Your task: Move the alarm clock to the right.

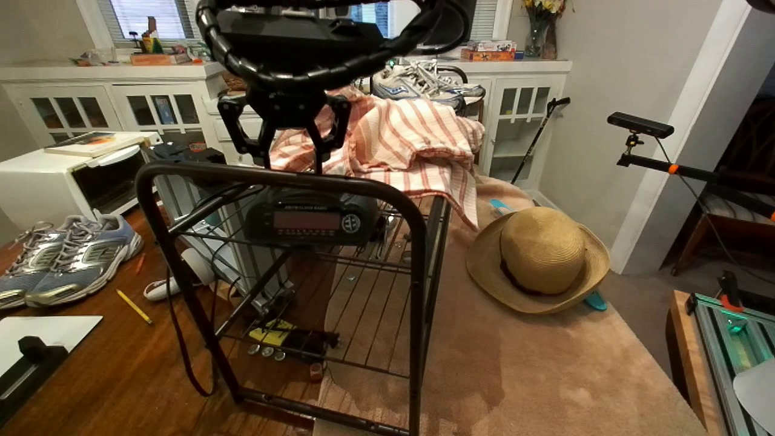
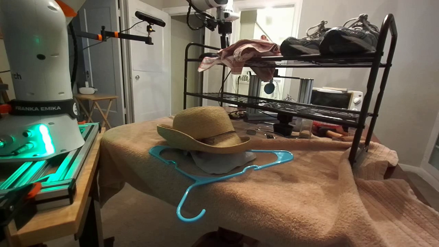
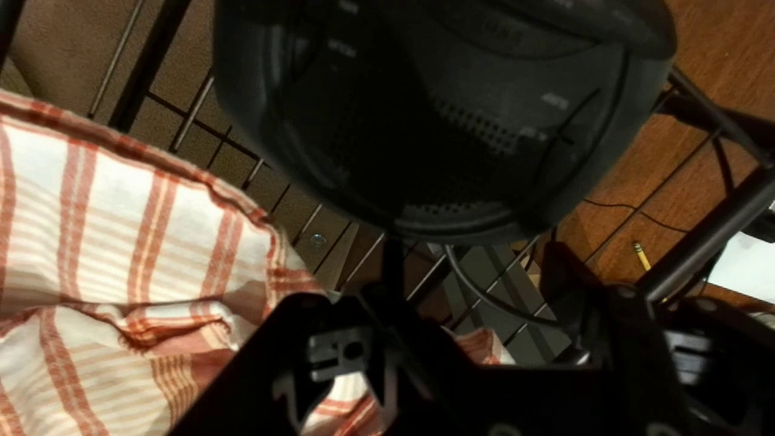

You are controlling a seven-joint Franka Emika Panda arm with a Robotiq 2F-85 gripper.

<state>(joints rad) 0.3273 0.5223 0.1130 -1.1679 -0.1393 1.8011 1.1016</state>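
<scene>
In an exterior view, the rack (image 1: 418, 290) holds the alarm clock (image 1: 307, 220) up high at its near end, then a striped cloth (image 1: 418, 133), then shoes (image 1: 418, 85). At the top, right of centre, we see flowers (image 1: 547, 7) in a vase (image 1: 536, 42). The gripper (image 3: 475, 249) is by the clock's back edge, fingers part way apart, holding nothing.

The window (image 1: 130, 15) shines pale at upper left in an exterior view. I squint at the doorway (image 2: 279, 25) glaring near top centre in an exterior view, a green light (image 2: 47, 139) glowing at left. The wrist view is dim: shadow swallows much of the alarm clock (image 3: 445, 115), and the dark fingers (image 3: 393, 266) blur.
</scene>
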